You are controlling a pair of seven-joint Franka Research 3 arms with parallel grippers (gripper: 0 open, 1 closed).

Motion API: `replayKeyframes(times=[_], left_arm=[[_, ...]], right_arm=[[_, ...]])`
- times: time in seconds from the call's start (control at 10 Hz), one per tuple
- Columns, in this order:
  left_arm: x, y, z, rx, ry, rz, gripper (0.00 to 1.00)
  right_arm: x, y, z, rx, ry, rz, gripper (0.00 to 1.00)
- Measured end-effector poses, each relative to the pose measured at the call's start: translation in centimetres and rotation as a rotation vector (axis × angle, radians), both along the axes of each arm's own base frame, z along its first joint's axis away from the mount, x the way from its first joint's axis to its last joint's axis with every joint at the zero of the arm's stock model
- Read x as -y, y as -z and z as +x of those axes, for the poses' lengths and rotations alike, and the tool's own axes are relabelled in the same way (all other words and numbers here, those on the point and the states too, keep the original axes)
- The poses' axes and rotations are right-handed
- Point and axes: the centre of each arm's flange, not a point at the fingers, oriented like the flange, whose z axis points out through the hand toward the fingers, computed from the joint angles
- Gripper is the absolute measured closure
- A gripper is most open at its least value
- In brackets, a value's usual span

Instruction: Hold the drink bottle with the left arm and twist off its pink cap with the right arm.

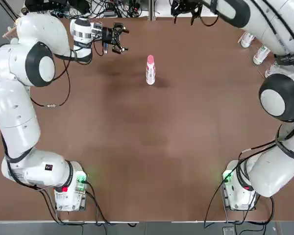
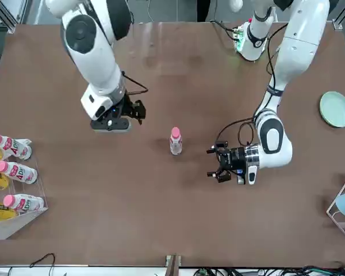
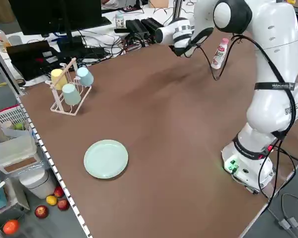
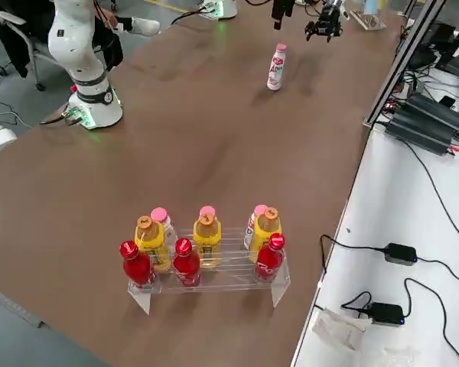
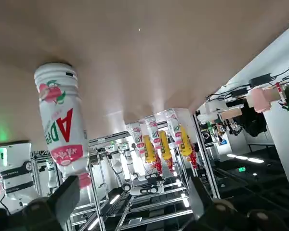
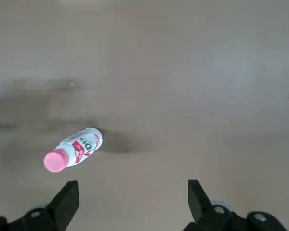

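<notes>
Drink bottle: the drink bottle [image 2: 176,145] stood upright on the desk [image 1: 137,137], between the two arms and touched by neither gripper.
Pink cap: the pink cap [image 2: 175,132] sat on top of the bottle's neck.
Left arm pose: the left arm [image 1: 19,112] reached forward from its base, then bent inward, its wrist low and level over the desk.
Left gripper: the left gripper [image 2: 210,162] pointed sideways at the bottle, near but apart from it, released, fingers spread and holding nothing.
Right arm pose: the right arm [image 2: 92,63] arched high and forward, its wrist turned down.
Right gripper: the right gripper [image 6: 133,183] hung above the desk on the bottle's right and farther forward, fingers aimed downward, wide apart, nothing between them.
Bottle rack: a clear rack [image 4: 229,267] stood on the robot's right, carrying more bottles.
Plate: a pale green plate [image 3: 106,159] lay on the robot's left.
</notes>
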Motion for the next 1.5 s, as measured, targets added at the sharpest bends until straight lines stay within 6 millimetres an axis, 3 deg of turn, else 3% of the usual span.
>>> replayKeyframes(times=[0.3,0.8,1.5], left_arm=[[2.3,1.9,-2.1,-0.027,0.02,0.04,0.0],[3.5,5.6,-5.6,-0.062,0.034,0.12,0.0],[7.9,7.5,-8.5,-0.044,0.071,0.174,0.0]], right_arm=[[-2.8,0.8,-0.7,0.021,0.062,0.022,0.0],[-3.1,2.2,-1.0,-0.038,0.077,0.012,0.0],[-7.7,3.0,-3.8,-0.027,-0.002,0.021,0.0]])
